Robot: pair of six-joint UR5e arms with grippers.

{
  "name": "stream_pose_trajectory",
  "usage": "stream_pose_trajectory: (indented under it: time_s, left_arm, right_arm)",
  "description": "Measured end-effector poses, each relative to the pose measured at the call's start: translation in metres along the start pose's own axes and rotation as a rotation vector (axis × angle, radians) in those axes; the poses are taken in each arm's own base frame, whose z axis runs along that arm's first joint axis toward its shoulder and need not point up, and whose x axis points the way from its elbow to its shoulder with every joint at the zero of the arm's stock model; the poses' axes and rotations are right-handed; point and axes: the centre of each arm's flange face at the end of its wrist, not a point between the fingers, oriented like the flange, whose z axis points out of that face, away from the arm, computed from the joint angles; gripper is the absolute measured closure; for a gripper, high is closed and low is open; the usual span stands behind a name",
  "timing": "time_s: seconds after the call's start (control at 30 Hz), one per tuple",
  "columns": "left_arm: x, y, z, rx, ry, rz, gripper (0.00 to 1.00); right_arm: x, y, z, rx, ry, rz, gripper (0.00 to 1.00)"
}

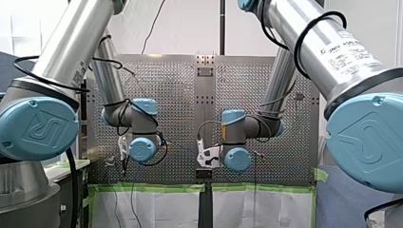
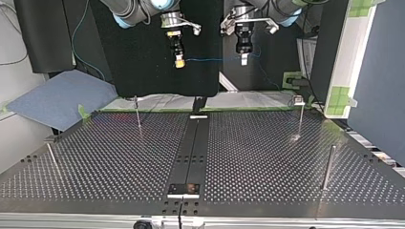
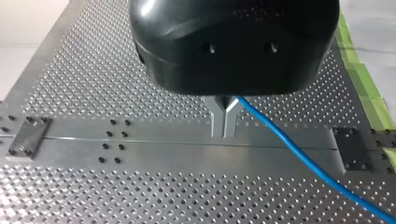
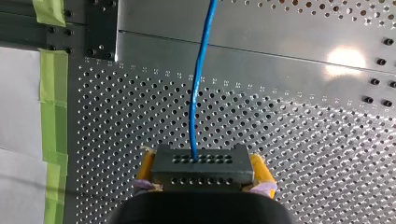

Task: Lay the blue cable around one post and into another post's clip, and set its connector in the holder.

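Across the perforated table point(image 2: 267, 157), thin posts point(image 2: 327, 167) stand well apart.

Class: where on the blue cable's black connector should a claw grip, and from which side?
Grip the connector by its two narrow end faces, coming from the side opposite where the blue cable exits. Those ends look flat and parallel, and this leaves the cable clear; my right claw holds it so.
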Motion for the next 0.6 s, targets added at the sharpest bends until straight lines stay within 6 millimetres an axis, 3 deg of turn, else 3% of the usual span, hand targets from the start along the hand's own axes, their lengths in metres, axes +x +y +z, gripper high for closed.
stream_pose_trajectory:
  time_s: [0.37,0.6]
  left_arm:
    - [-0.005,-0.018,-0.028,0.048,-0.008,0.000,1.00]
    - [-0.005,-0.021,-0.032,0.061,-0.008,0.000,1.00]
  right_arm:
    - [0.000,0.000,0.000,0.000,0.000,0.000,1.00]
    - [0.000,0.000,0.000,0.000,0.000,0.000,1.00]
